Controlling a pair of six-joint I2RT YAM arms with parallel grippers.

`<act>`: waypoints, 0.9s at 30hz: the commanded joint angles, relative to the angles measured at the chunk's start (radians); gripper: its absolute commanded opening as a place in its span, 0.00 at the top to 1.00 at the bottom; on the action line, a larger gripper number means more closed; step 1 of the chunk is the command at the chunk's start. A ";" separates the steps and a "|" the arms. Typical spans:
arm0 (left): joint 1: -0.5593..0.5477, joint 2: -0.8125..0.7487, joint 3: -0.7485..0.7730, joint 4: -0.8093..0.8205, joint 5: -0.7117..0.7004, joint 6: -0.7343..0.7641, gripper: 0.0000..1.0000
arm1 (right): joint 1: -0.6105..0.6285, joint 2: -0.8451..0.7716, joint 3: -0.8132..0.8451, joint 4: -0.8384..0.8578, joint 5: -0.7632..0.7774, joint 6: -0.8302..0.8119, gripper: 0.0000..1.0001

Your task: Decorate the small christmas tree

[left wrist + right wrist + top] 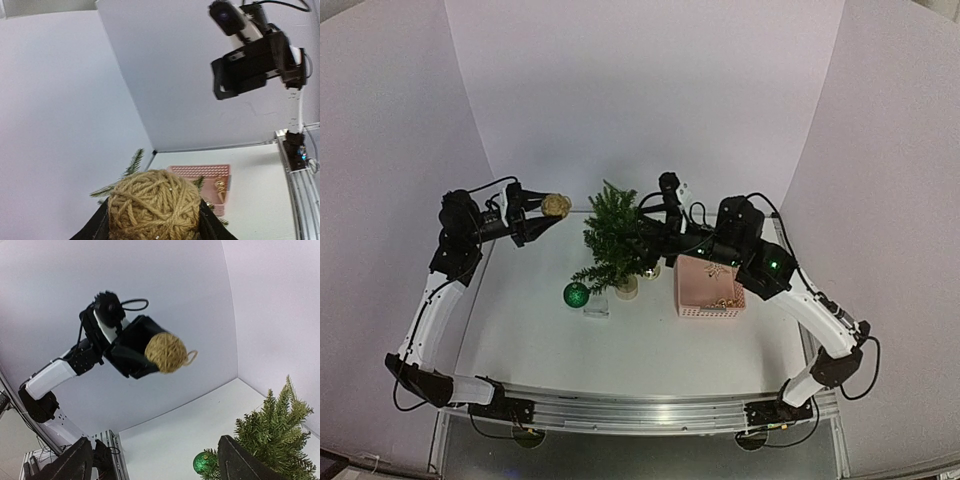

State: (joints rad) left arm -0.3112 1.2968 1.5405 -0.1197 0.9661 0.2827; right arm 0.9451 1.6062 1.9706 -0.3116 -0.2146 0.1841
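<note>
Your left gripper clamps the twine ball high over the table's far-left corner. The small christmas tree stands upright to its right, mid-table, nearer the far edge, with open air between. Your right gripper, jaws wide and empty, crowds the tree's right side.

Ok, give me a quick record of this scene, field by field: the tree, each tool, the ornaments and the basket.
tree: small christmas tree, upright on its base, mid-table
left tool: left tool raised left of the tree, closed on a twine ball
right tool: right tool open, nothing between its fingers, close to the tree's right side
ornament: green bauble hanging from the tree's lower left branch
basket: pink basket right of the tree, gold trinkets inside
</note>
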 commanded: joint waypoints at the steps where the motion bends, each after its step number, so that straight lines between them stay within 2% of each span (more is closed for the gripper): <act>1: -0.008 -0.063 -0.080 0.109 0.316 -0.116 1.00 | 0.001 0.030 0.020 0.015 -0.073 -0.063 0.24; 4: -0.009 -0.053 -0.049 0.104 0.403 -0.045 1.00 | 0.001 0.065 0.048 0.015 -0.184 -0.084 0.31; 8: -0.010 -0.040 -0.047 0.259 0.489 -0.102 1.00 | 0.001 0.122 0.076 0.014 -0.275 -0.109 0.40; 13: -0.021 -0.027 -0.048 0.299 0.496 -0.134 1.00 | 0.001 0.156 0.107 0.022 -0.299 -0.150 0.52; 15: -0.026 -0.028 -0.053 0.296 0.496 -0.111 1.00 | 0.001 0.188 0.147 0.028 -0.309 -0.116 0.55; 17: -0.026 -0.029 -0.052 0.277 0.498 -0.033 1.00 | -0.002 0.228 0.201 0.026 -0.314 -0.043 0.52; 22: -0.023 -0.042 -0.038 0.138 0.457 0.356 1.00 | -0.007 0.269 0.248 0.029 -0.336 0.115 0.45; 27: -0.029 -0.044 -0.030 -0.008 0.389 0.616 1.00 | -0.007 0.293 0.296 0.034 -0.325 0.218 0.52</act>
State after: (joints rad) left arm -0.3335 1.2682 1.4667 0.0115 1.4101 0.6010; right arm 0.9421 1.8702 2.1956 -0.3043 -0.5248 0.2716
